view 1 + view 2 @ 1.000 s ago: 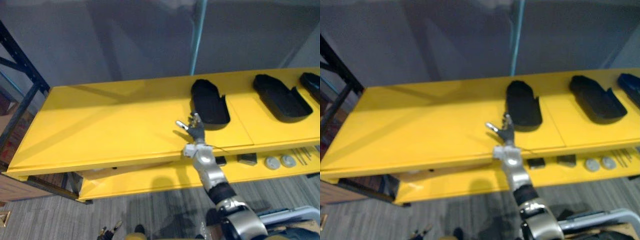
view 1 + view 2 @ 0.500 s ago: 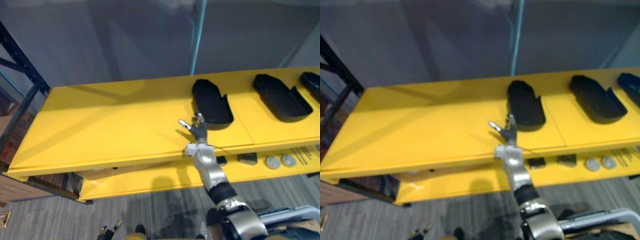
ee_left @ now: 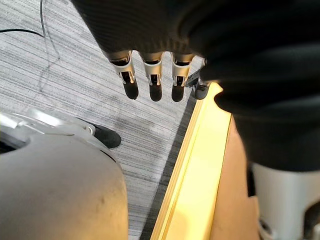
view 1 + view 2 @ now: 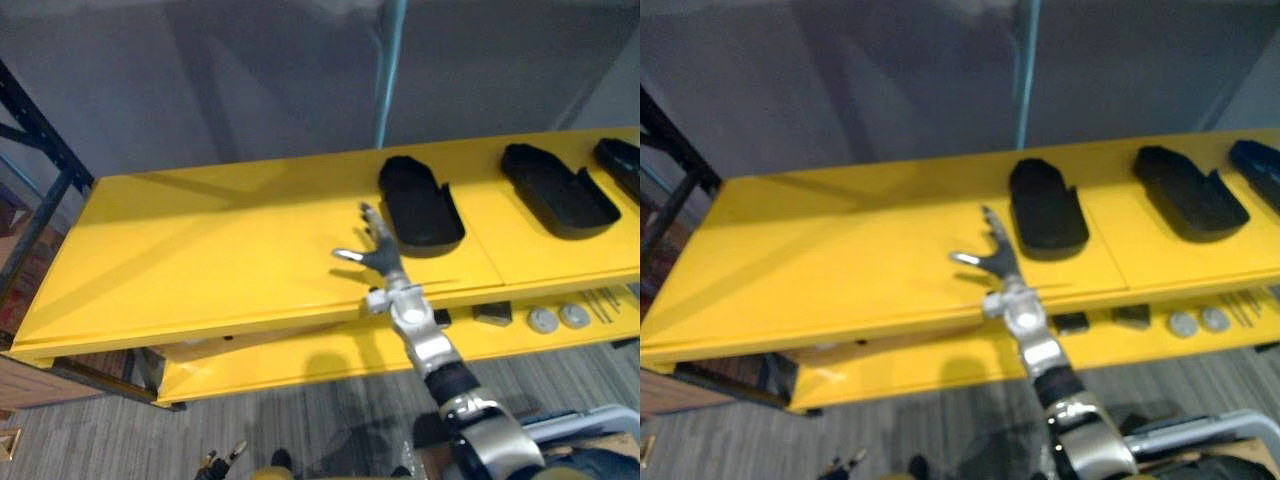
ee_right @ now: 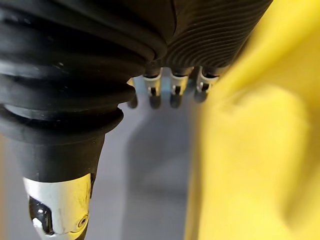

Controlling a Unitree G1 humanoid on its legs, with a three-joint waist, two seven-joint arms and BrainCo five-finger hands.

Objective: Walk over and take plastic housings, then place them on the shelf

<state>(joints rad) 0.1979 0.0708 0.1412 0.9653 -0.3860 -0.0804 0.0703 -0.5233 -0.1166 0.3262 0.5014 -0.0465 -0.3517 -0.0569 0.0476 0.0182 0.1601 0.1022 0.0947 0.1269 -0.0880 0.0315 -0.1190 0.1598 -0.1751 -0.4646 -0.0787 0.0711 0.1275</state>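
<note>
Three black plastic housings lie on the yellow shelf top (image 4: 220, 250): the nearest one (image 4: 418, 205) in the middle, a second (image 4: 558, 190) to its right and a third (image 4: 622, 160) at the right edge. My right hand (image 4: 377, 252) hovers open over the shelf's front part, just left of the nearest housing and clear of it, holding nothing. Its straight fingers (image 5: 172, 92) show in the right wrist view beside the yellow surface. My left hand (image 3: 152, 82) hangs low over the grey floor with straight, empty fingers.
A lower yellow shelf (image 4: 300, 365) carries small black blocks (image 4: 492, 315), two grey discs (image 4: 545, 320) and thin metal rods (image 4: 603, 300). A dark rack post (image 4: 40, 150) stands at the left and a teal pole (image 4: 385, 70) behind the shelf. The shelf top's left half is bare.
My right hand has swung a little to the left, away from the nearest housing. The nearest housing has shifted slightly to the right; the others have stayed where they were.
</note>
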